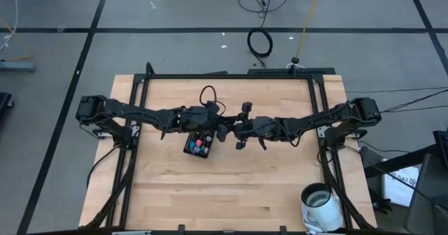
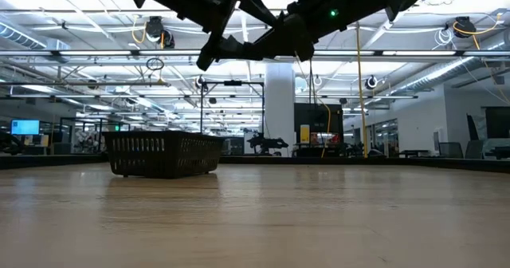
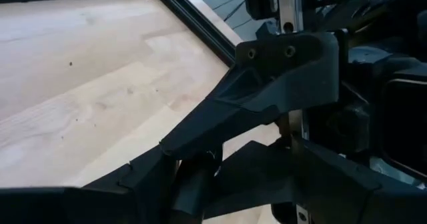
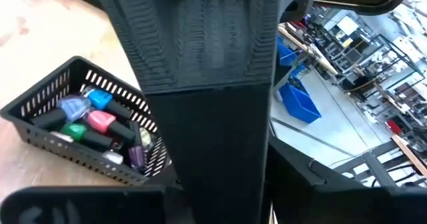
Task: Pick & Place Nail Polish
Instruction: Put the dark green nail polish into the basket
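— Looking down from above, where did the nail polish bottles [image 1: 198, 145] lie?

— They lay heaped inside the black slotted basket [image 1: 189, 149], which stood on the wooden tabletop [image 1: 231, 186] near its middle. The right wrist view showed blue, pink, green and purple bottles [image 4: 93, 121] with dark caps, all on their sides within the basket's walls [image 4: 47, 141].

— And the arms?

— Both reached inward and met above the middle of the tabletop. The left gripper [image 1: 218, 128] hung just beside the basket's far right corner; the right gripper [image 1: 241, 131] sat close by, a little to the right. In the low view both hung well above the wood, and the basket [image 2: 163, 154] rested alone on the surface.

— Were the fingers open or shut?

— The left gripper was partly open and the right nearly shut, but I could not tell if either held anything. The wrist views were filled with dark arm parts, and from above they were too small. Possibly nothing was held, but that was not clear.

— Anything else?

— A white bucket [image 1: 322, 205] stood at the near right edge.
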Controlling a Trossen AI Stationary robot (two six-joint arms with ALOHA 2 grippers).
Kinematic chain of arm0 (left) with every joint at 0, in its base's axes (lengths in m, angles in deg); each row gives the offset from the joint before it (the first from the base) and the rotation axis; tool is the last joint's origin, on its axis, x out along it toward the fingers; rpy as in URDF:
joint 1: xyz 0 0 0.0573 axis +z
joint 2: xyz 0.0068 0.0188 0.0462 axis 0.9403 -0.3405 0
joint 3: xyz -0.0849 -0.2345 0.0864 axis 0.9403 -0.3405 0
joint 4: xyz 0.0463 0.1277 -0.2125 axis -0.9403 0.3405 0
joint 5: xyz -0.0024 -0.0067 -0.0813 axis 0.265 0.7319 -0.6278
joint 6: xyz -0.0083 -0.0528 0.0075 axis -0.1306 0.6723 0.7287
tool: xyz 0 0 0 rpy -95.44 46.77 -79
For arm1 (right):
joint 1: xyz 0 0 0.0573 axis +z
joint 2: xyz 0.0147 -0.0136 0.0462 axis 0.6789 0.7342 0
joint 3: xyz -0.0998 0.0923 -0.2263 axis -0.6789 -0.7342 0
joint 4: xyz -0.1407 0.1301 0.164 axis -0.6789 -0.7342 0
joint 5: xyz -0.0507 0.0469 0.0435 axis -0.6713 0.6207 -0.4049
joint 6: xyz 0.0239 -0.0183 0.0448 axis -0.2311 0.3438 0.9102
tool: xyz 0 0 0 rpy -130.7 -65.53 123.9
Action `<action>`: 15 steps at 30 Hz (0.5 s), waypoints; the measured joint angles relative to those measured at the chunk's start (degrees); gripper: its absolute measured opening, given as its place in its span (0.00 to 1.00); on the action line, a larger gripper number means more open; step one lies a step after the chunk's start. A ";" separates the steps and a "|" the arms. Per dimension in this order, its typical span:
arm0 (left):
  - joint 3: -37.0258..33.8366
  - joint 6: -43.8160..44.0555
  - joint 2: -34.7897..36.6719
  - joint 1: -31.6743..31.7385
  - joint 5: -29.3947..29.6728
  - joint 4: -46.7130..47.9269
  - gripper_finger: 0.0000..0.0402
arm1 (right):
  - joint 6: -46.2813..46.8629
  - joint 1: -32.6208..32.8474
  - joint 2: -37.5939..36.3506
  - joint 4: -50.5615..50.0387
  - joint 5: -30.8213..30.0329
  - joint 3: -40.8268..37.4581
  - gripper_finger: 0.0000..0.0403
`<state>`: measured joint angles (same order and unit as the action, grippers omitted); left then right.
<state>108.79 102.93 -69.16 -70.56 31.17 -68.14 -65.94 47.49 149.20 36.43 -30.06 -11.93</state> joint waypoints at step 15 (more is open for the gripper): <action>-0.02 1.33 0.03 3.13 -6.73 1.68 0.21 | -2.40 0.35 -0.07 -0.23 -1.33 0.04 0.26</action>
<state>108.77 104.26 -69.14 -67.43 24.44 -66.45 -68.33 47.84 149.13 36.19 -31.39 -11.88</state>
